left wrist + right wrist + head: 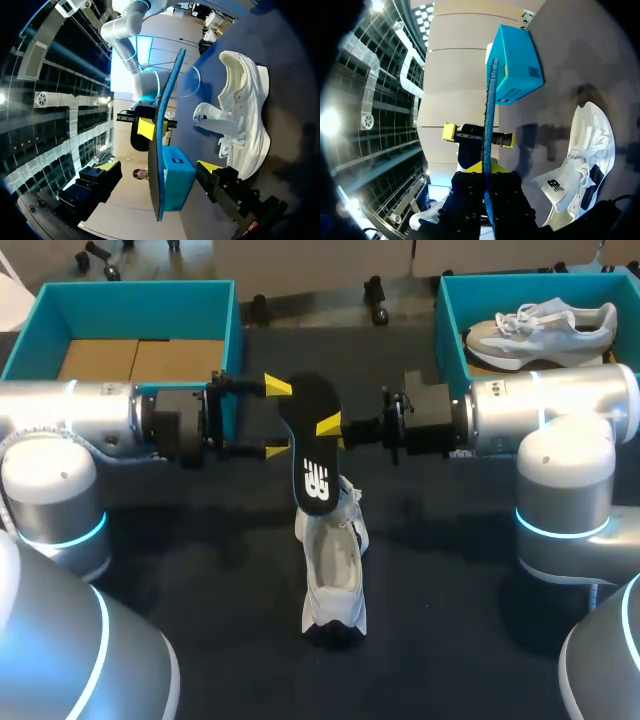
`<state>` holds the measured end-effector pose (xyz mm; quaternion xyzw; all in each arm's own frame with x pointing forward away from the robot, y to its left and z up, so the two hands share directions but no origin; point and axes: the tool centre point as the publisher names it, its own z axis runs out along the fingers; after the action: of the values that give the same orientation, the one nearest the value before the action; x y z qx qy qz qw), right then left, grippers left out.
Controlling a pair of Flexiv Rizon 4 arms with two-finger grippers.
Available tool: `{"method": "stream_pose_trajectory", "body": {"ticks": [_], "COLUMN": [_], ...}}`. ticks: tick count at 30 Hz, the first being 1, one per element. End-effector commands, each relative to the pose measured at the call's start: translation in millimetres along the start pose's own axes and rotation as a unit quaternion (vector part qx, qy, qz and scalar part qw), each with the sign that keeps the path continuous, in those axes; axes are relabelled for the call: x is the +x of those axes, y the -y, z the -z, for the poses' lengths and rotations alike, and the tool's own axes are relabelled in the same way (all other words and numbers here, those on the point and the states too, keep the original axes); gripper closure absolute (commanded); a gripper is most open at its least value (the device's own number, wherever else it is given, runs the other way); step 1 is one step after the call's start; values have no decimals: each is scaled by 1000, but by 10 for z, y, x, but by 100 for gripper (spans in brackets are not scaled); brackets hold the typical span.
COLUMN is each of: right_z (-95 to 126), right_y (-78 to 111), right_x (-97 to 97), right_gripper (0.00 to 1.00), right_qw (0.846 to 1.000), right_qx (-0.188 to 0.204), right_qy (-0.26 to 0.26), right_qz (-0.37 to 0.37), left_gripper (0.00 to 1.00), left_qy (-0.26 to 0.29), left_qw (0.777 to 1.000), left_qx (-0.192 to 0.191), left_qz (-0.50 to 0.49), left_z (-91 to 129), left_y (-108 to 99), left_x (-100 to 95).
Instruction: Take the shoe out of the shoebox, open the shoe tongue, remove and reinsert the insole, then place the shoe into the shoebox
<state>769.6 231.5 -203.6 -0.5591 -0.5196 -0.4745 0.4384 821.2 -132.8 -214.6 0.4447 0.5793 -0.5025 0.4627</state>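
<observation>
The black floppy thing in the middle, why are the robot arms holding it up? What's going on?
That is the insole, the soft pad from inside a shoe. The right claw pinches it and holds it in the air above the white shoe, which lies on the table. The left claw is open, with one finger on each side of the insole. Another shoe sits in the blue box on the right.

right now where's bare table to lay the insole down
Bare table lies on both sides of the white shoe, out toward each arm's base. The left shoebox is empty too. Crowded: the middle, where the open left gripper and the right gripper, shut on the insole, meet by the shoe; the right shoebox holds a second shoe.
</observation>
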Motion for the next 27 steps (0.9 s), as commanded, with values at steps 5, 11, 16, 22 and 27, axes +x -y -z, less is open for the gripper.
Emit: {"method": "stream_pose_trajectory", "body": {"ticks": [5, 11, 16, 22, 27], "right_z": [-19, -19, -19, -19, -19], "right_y": [4, 4, 4, 4, 4], "right_x": [-4, -4, -4, -4, -4], "right_gripper": [100, 100, 100, 100, 100], "right_qw": [1000, 1000, 1000, 1000, 1000], "right_qx": [-1, -1, -1, -1, -1], "right_qy": [0, 0, 0, 0, 0], "right_qz": [0, 0, 0, 0, 0], "left_gripper": [15, 35, 37, 37, 56], "left_qy": [21, 25, 32, 33, 41], "left_qw": [1000, 999, 999, 999, 998], "left_qx": [-5, -12, -16, -16, -38], "left_qz": [-10, -20, -19, -19, -31], "left_z": [-81, -146, -171, -173, -178], "left_y": [4, -16, -10, -4, 34], "left_x": [-14, 3, -7, -10, -39]}}
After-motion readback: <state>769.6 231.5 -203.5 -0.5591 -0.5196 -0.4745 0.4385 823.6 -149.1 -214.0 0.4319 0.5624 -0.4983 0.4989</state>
